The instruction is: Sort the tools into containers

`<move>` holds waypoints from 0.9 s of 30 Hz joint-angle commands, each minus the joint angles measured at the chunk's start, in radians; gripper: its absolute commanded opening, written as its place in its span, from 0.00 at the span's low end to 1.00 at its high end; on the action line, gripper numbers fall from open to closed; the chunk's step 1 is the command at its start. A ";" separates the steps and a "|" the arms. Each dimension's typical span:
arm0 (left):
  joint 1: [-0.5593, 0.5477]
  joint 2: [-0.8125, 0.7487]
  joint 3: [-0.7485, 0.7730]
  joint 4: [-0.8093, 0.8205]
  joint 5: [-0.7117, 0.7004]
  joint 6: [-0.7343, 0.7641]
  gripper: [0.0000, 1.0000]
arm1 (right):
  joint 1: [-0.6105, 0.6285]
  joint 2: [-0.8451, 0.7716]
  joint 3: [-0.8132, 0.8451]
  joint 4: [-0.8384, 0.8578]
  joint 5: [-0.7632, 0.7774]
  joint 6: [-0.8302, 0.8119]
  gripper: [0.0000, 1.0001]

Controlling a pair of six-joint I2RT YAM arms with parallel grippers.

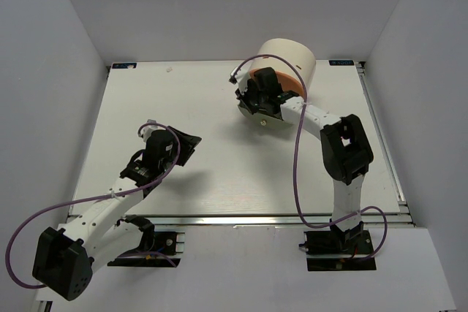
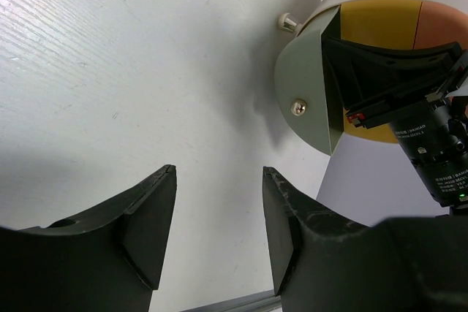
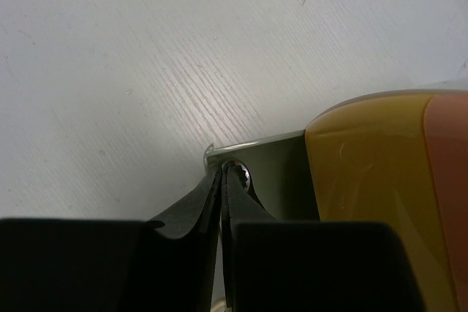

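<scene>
**Wrench pinched at the open drawer's rim**

The right gripper (image 3: pixel 221 180) has its jaws pressed nearly together on the ring end of the silver wrench (image 3: pixel 240 177). The wrench sits just inside the rim of the pale drawer (image 3: pixel 278 173), which is pulled out of the cream cabinet (image 1: pixel 292 60) near the far edge of the table (image 2: pixel 110 71). The left gripper (image 2: pixel 219 224) hangs with jaws spread, well apart from the cabinet, with white tabletop between them.

Grained matt table (image 3: pixel 146 49); glossy drawer (image 3: pixel 365 180); metal wrench (image 3: pixel 240 174).

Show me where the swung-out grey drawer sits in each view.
Top external: grey drawer upper middle, at the cream cabinet's front.
Left wrist: upper right, knob facing the camera.
Right wrist: centre, under the right gripper shut on the silver wrench.
Shared landmark: the orange drawer beside it.
</scene>
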 commanded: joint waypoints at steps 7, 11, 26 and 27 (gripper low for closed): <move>0.007 0.005 -0.002 0.008 -0.001 0.003 0.61 | -0.012 -0.049 0.023 0.011 -0.026 0.015 0.08; 0.007 0.011 -0.003 0.015 0.004 0.005 0.61 | -0.012 -0.178 -0.006 0.070 -0.089 0.022 0.13; 0.007 0.020 -0.006 0.046 0.019 0.008 0.61 | -0.020 -0.120 -0.063 -0.394 -0.195 -0.341 0.00; 0.008 0.020 -0.011 0.047 0.019 0.008 0.61 | -0.020 -0.116 -0.081 -0.372 -0.166 -0.318 0.00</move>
